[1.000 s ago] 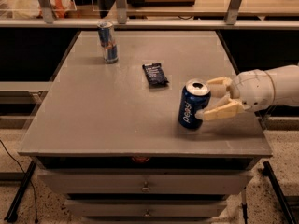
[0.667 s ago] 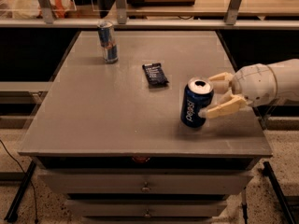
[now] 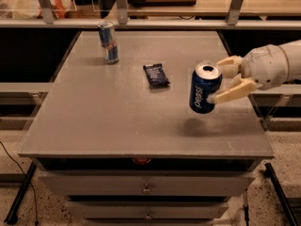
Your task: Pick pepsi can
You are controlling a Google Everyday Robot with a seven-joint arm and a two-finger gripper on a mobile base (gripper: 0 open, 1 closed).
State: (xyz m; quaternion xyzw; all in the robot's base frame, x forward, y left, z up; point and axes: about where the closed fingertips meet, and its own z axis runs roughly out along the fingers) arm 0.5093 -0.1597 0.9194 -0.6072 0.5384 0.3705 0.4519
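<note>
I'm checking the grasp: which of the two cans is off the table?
The dark blue pepsi can, held in the gripper over the right of the table, its shadow beneath. The slimmer blue-and-silver can stands on the far left.

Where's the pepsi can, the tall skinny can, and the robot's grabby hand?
pepsi can [image 3: 204,92]: camera view, its blue lettered side.
slim can [image 3: 108,44]: camera view, middle of its body, far left.
gripper [image 3: 219,81]: camera view, midway between its fingertips, at the right, clamping the pepsi can.

gripper [image 3: 216,82] clasps pepsi can [image 3: 204,89] (upright) above table [image 3: 94,107]; right side
</note>
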